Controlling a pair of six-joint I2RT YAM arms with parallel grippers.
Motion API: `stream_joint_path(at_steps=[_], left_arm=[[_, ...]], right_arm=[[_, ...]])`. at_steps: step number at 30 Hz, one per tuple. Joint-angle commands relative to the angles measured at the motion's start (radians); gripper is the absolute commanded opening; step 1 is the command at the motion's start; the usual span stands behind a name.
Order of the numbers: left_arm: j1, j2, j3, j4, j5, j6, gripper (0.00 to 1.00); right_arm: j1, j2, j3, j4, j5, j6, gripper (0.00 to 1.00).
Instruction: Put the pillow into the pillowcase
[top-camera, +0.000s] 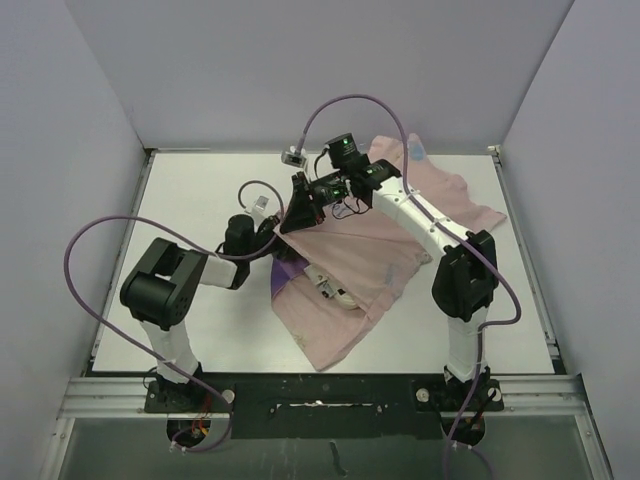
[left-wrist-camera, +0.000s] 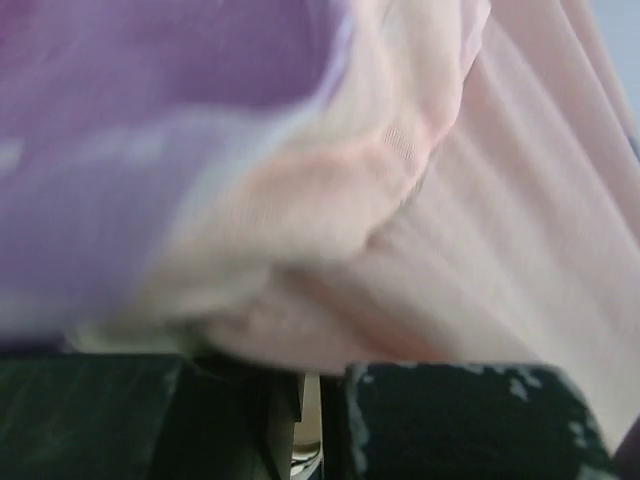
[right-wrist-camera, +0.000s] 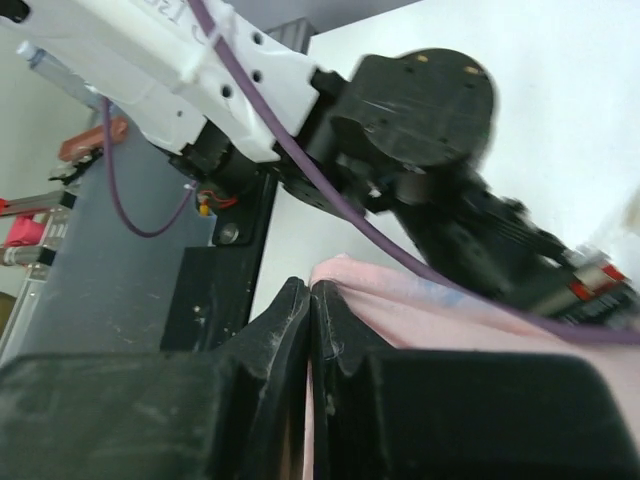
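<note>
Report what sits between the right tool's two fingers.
The pillowcase edge, pinched in the shut right tool; the right wrist view shows it.

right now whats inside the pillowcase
A sliver of the cream pillow shows at the pillowcase opening, on its near left side. The pink fabric covers the rest, so how far in the pillow reaches cannot be seen.

You get soft, even overhead light in the top view, with only faint shadows on the white table (top-camera: 200, 200). Your left wrist view is heavily blurred; the pillowcase (left-wrist-camera: 520, 250) fills it, perhaps too close to focus. In your right wrist view the table glares, overexposed.
</note>
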Motion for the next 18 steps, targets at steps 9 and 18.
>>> stream_joint_path(at_steps=[9,18], left_arm=[[-0.004,-0.072,-0.032,0.188,-0.108,-0.005,0.32],[0.014,-0.439,-0.171,-0.336,-0.102,0.182,0.49]], right_arm=[[-0.160,-0.099,-0.146,-0.025,-0.135,-0.030,0.02],[-0.187,-0.071,-0.091,-0.356,-0.034,-0.377,0.44]])
